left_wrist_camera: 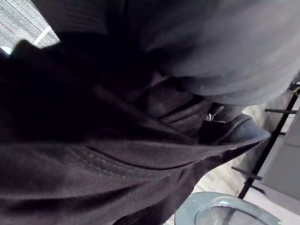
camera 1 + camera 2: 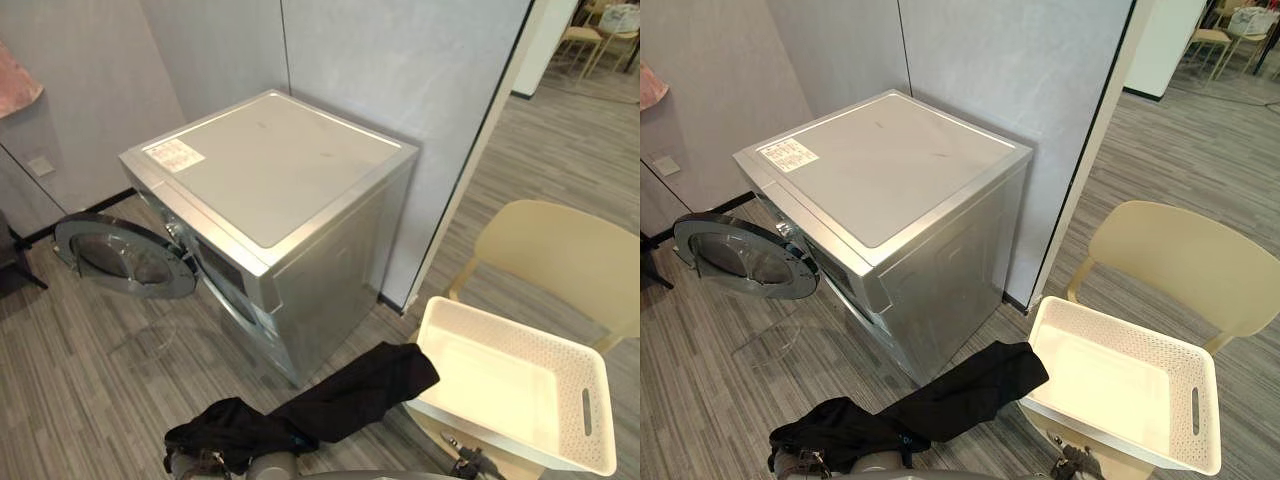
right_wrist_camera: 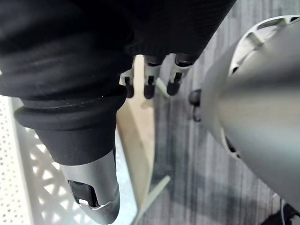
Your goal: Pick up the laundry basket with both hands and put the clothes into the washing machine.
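Observation:
A black garment [image 2: 340, 400] stretches from the rim of the white laundry basket [image 2: 590, 400] down to my left hand [image 2: 192, 463] at the picture's lower edge. Its bunched end lies over that hand and also fills the left wrist view as dark cloth [image 1: 93, 140]. The basket sits on a beige chair [image 2: 560, 250] and its inside looks bare. My right hand [image 3: 70, 126] hangs beside the basket wall [image 3: 28, 187], fingers [image 3: 149, 79] open and clear of the garment, thumb apart. The silver washing machine [image 2: 270, 170] stands ahead, its round door [image 2: 125, 257] swung open.
Grey panel walls stand behind the washing machine, and a dark post runs down its right side. The open door juts out over the striped grey floor at left. More beige chairs stand far back at the upper right.

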Controlling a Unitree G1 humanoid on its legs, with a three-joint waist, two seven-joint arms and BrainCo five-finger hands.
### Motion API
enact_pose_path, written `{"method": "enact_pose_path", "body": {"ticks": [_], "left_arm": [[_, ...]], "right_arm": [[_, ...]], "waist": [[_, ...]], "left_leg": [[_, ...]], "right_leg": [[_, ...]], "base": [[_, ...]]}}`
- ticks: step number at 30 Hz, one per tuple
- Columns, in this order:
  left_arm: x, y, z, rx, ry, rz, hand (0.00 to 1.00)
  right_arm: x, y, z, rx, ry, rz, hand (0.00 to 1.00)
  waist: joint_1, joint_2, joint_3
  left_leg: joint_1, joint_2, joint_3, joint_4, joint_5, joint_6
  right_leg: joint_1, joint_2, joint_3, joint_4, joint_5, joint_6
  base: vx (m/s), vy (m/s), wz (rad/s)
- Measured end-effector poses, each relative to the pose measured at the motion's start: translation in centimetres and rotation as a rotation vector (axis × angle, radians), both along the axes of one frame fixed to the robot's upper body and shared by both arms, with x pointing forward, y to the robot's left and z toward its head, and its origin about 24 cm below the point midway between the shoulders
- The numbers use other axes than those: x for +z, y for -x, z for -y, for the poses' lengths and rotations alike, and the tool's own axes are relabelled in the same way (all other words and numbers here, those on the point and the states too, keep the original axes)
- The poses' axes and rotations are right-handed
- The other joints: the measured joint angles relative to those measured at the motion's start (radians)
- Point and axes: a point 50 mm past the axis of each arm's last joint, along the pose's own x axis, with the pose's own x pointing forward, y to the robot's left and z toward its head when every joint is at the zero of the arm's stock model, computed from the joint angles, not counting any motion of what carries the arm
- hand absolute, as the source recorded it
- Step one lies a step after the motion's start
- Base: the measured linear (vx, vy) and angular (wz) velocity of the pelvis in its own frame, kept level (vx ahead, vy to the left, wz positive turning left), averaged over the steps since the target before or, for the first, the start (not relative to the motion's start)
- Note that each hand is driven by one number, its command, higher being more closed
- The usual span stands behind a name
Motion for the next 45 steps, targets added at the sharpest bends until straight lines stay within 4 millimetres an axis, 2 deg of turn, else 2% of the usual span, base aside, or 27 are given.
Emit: {"method": "enact_pose_path", "body": {"ticks": [2,3,5,6,8,9,10,12,13,14,16,19,23,24,25,27,31,33,35,36,37,38,39,40,41,43,45], "left_arm": [[0.2,-1.4,0.7,-0.095,-0.012,0.023,1.0],[0.4,-2.4,1.3,-0.166,-0.018,0.043,1.0],[0.5,-3.1,1.9,-0.238,-0.026,0.056,1.0],[0.6,-3.5,2.5,-0.281,-0.026,0.064,1.0],[0.7,-3.6,2.3,-0.295,-0.036,0.067,1.0],[0.6,-3.5,2.3,-0.3,-0.039,0.061,1.0],[0.6,-3.4,2.3,-0.308,-0.041,0.057,1.0],[0.5,-3.1,2.5,-0.323,-0.032,0.054,1.0],[0.5,-3.2,2.5,-0.329,-0.034,0.056,1.0],[0.5,-3.4,2.7,-0.34,-0.029,0.057,1.0],[0.6,-4.1,3.4,-0.384,-0.026,0.071,1.0],[0.5,-4.2,4.1,-0.436,-0.009,0.062,1.0],[1.0,-3.6,4.5,-0.486,-0.028,0.102,1.0],[1.1,-3.5,4.4,-0.489,-0.03,0.103,1.0],[1.1,-3.6,4.4,-0.497,-0.038,0.102,1.0],[1.2,-3.6,4.1,-0.497,-0.05,0.101,1.0],[1.3,-4.0,3.9,-0.49,-0.062,0.106,1.0],[1.4,-4.1,3.8,-0.482,-0.075,0.104,1.0],[1.4,-4.0,3.8,-0.478,-0.08,0.098,1.0],[1.0,-3.4,4.1,-0.483,-0.067,0.078,1.0],[1.0,-3.3,3.3,-0.492,-0.088,0.055,1.0],[1.1,-3.6,2.9,-0.52,-0.109,0.052,1.0],[1.2,-4.3,3.2,-0.566,-0.12,0.056,1.0],[1.2,-4.4,3.3,-0.584,-0.121,0.058,1.0],[1.2,-4.4,3.6,-0.603,-0.121,0.059,1.0],[1.2,-4.5,3.8,-0.643,-0.132,0.054,1.0],[1.4,-4.7,3.7,-0.648,-0.143,0.059,1.0]], "right_arm": [[-0.1,0.5,-0.1,-0.003,0.001,-0.015,0.0],[-0.1,0.3,-0.1,-0.007,0.005,-0.017,0.0],[0.0,-0.1,-0.3,-0.002,0.004,-0.008,0.0],[0.0,-0.2,-0.6,-0.007,-0.004,0.003,0.0],[-0.1,-0.1,-1.3,-0.016,-0.025,0.001,0.0],[-0.2,-0.2,-1.8,-0.033,-0.045,0.008,0.0],[-0.2,-0.1,-2.0,-0.044,-0.053,0.011,0.0],[-0.2,-0.6,-2.6,-0.064,-0.079,0.033,0.0],[-0.2,-1.0,-2.8,-0.064,-0.084,0.043,0.0],[-0.1,-1.3,-2.9,-0.074,-0.085,0.058,0.0],[-0.3,-0.8,-3.2,-0.1,-0.101,0.048,0.0],[-0.3,0.1,-2.2,-0.125,-0.076,0.037,0.0],[-0.4,1.1,-2.0,-0.133,-0.071,0.017,0.0],[-0.4,1.1,-2.0,-0.132,-0.071,0.016,0.0],[-0.3,0.6,-2.1,-0.125,-0.072,0.031,0.0],[0.1,-0.6,-2.0,-0.096,-0.061,0.068,0.0],[0.4,-1.5,-2.8,-0.039,-0.061,0.102,0.0],[0.4,-1.4,-2.8,-0.035,-0.057,0.097,0.0],[0.2,-0.8,-2.5,-0.042,-0.046,0.082,0.0],[0.1,0.0,-2.1,-0.058,-0.039,0.061,0.0],[-0.2,0.5,-2.7,-0.083,-0.066,0.035,0.0],[-0.5,0.8,-3.3,-0.073,-0.095,0.007,0.0],[-0.6,0.9,-3.3,-0.087,-0.104,-0.002,0.0],[-0.6,0.8,-3.2,-0.097,-0.106,0.002,0.0],[-0.5,0.3,-3.1,-0.106,-0.106,0.015,0.0],[-0.3,-0.5,-3.1,-0.097,-0.104,0.036,0.0],[-0.1,-1.2,-3.3,-0.076,-0.104,0.052,0.0]], "waist": [[0.012,0.007,-0.002],[0.014,0.008,-0.002],[0.007,0.017,-0.005],[0.009,0.024,-0.006],[0.005,0.014,-0.018],[0.005,0.003,-0.023],[0.005,-0.005,-0.025],[0.003,-0.03,-0.017],[0.002,-0.039,-0.016],[-0.026,-0.04,-0.022],[-0.049,-0.062,-0.033],[-0.067,-0.01,-0.006],[-0.067,0.011,-0.009],[-0.057,0.018,-0.008],[-0.04,0.0,-0.01],[-0.03,0.006,0.0],[-0.018,-0.012,-0.001],[-0.018,-0.01,-0.004],[-0.016,-0.006,-0.015],[-0.016,0.005,-0.042],[-0.017,-0.038,-0.056],[-0.02,-0.063,-0.069],[-0.018,-0.068,-0.074],[-0.019,-0.066,-0.076],[-0.019,-0.061,-0.077],[-0.016,-0.037,-0.073],[-0.02,-0.031,-0.074]], "left_leg": [[-0.056,-0.018,-0.009,0.086,-0.054,0.023],[-0.087,-0.046,-0.007,0.112,-0.078,0.054],[-0.089,-0.076,-0.023,0.109,-0.084,0.064],[-0.086,-0.098,-0.056,0.098,-0.08,0.076],[-0.079,-0.125,-0.094,0.061,-0.068,0.095],[-0.062,-0.139,-0.123,0.026,-0.049,0.105],[-0.053,-0.142,-0.13,0.008,-0.046,0.107],[-0.024,-0.156,-0.15,-0.05,-0.036,0.123],[-0.025,-0.162,-0.15,-0.058,-0.036,0.123],[-0.05,-0.189,-0.185,-0.065,-0.034,0.121],[-0.049,-0.21,-0.195,-0.082,-0.012,0.109],[-0.037,-0.167,-0.256,0.124,-0.08,0.09],[-0.128,-0.135,-0.251,0.444,-0.014,0.021],[-0.142,-0.126,-0.241,0.474,0.004,0.019],[-0.181,-0.111,-0.21,0.56,0.064,0.014],[-0.227,-0.042,-0.189,0.6,-0.024,0.064],[-0.234,0.045,-0.238,0.333,-0.052,0.049],[-0.209,0.12,-0.31,0.037,-0.018,0.007],[-0.189,0.142,-0.323,-0.021,0.006,-0.019],[-0.196,0.14,-0.297,0.003,0.098,-0.104],[-0.215,0.097,-0.252,0.071,0.081,-0.132],[-0.222,0.066,-0.236,0.081,0.075,-0.122],[-0.227,0.04,-0.22,0.09,0.062,-0.099],[-0.223,0.033,-0.205,0.093,0.056,-0.084],[-0.204,0.022,-0.167,0.092,0.043,-0.055],[-0.155,0.015,-0.114,0.068,0.019,-0.009],[-0.084,0.001,-0.067,0.029,0.008,0.024]], "right_leg": [[0.001,-0.001,0.0,-0.037,0.04,-0.005],[0.001,-0.013,0.003,-0.07,0.079,-0.056],[-0.008,-0.009,0.076,-0.079,0.121,-0.149],[-0.019,0.044,0.239,-0.043,0.043,-0.155],[-0.037,0.119,0.367,0.028,-0.074,-0.138],[-0.048,0.194,0.443,0.073,-0.155,-0.107],[-0.057,0.232,0.466,0.091,-0.19,-0.098],[-0.12,0.377,0.51,0.113,-0.285,-0.105],[-0.145,0.41,0.523,0.099,-0.296,-0.119],[-0.154,0.454,0.576,0.087,-0.298,-0.179],[-0.16,0.466,0.597,0.059,-0.31,-0.197],[-0.071,0.508,0.532,0.054,-0.292,-0.226],[0.002,0.549,0.563,0.068,-0.293,-0.225],[0.005,0.551,0.573,0.07,-0.293,-0.225],[0.042,0.545,0.608,0.041,-0.292,-0.225],[0.067,0.539,0.668,0.001,-0.293,-0.225],[0.072,0.461,0.744,-0.008,-0.318,-0.178],[0.094,0.415,0.773,-0.012,-0.354,-0.116],[0.118,0.377,0.781,-0.022,-0.382,-0.066],[0.136,0.345,0.804,-0.031,-0.397,-0.031],[0.129,0.28,0.814,-0.013,-0.37,0.019],[0.107,0.245,0.812,-0.001,-0.309,0.036],[0.092,0.226,0.816,-0.006,-0.191,0.027],[0.084,0.217,0.82,-0.007,-0.132,0.025],[0.062,0.201,0.828,0.005,-0.018,0.007],[0.026,0.177,0.821,0.045,0.102,-0.064],[0.005,0.173,0.766,0.093,0.082,-0.105]], "base": [[-0.05,0.339,0.11],[-0.05,0.238,0.25],[-0.01,0.298,0.48],[0.01,0.263,0.62],[0.03,0.074,0.59],[0.05,0.011,0.52],[0.05,-0.04,0.46],[0.03,-0.096,0.2],[-0.04,-0.128,0.39],[-0.04,-0.112,0.63],[0.07,-0.132,0.71],[0.24,-0.083,0.53],[0.17,0.01,0.18],[0.16,0.075,-0.33],[0.11,0.051,-0.42],[0.16,0.063,-0.74],[0.19,0.151,-0.73],[0.29,0.362,-0.32],[0.27,0.432,-0.24],[0.38,0.667,-0.26],[0.39,0.687,-0.15],[0.32,0.569,0.02],[0.26,0.465,0.06],[0.39,0.722,-0.17],[0.3,0.612,-0.3],[0.2,0.575,-0.5],[0.04,0.436,-0.51]]}}
